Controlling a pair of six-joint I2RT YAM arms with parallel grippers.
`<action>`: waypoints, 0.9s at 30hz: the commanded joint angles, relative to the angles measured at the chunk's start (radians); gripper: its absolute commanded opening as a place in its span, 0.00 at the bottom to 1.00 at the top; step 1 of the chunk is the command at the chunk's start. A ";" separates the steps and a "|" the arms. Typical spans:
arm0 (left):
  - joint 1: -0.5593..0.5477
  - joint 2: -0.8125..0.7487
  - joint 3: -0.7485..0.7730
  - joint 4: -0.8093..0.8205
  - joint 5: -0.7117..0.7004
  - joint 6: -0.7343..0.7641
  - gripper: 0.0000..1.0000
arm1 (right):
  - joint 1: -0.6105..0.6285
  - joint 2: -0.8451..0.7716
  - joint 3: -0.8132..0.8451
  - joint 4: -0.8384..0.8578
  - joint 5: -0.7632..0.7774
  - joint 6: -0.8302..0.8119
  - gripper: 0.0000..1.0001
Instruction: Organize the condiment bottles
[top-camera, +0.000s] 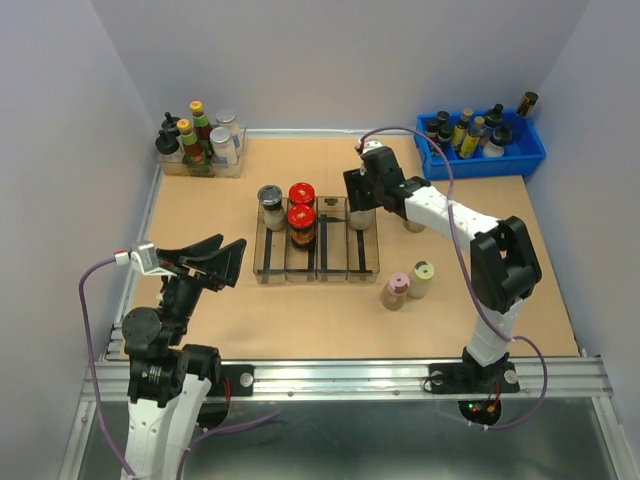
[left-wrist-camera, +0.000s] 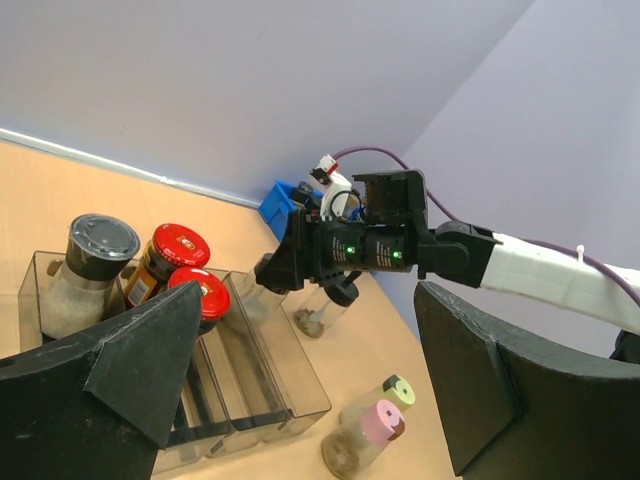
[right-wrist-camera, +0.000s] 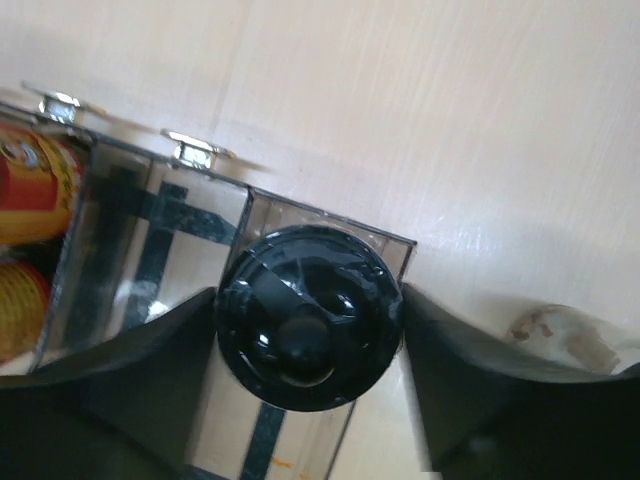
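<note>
Now the right gripper (top-camera: 358, 200) opens around a black-capped jar (right-wrist-camera: 308, 315) at the far end of the tray's (top-camera: 316, 279) rightmost slot. The grey-lidded jar (top-camera: 271, 207) and two red-lidded jars (top-camera: 301, 225) fill the left slots. The left gripper (top-camera: 225, 258) hangs released, well left.

From above we see only the lower body of the knob-capped jar (top-camera: 361, 220) under the right gripper (top-camera: 360, 203); at the wrist view's lower right, another clear jar (right-wrist-camera: 560, 335) is blurred.
</note>
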 joint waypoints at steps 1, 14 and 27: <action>-0.001 0.018 0.015 0.049 0.005 0.015 0.99 | 0.013 -0.038 0.072 0.092 0.029 -0.022 1.00; -0.001 0.062 0.013 0.087 0.025 0.018 0.99 | 0.013 -0.415 -0.150 0.075 0.240 0.095 1.00; -0.001 0.081 0.007 0.113 0.038 0.018 0.99 | -0.170 -0.283 -0.195 0.063 0.374 0.119 1.00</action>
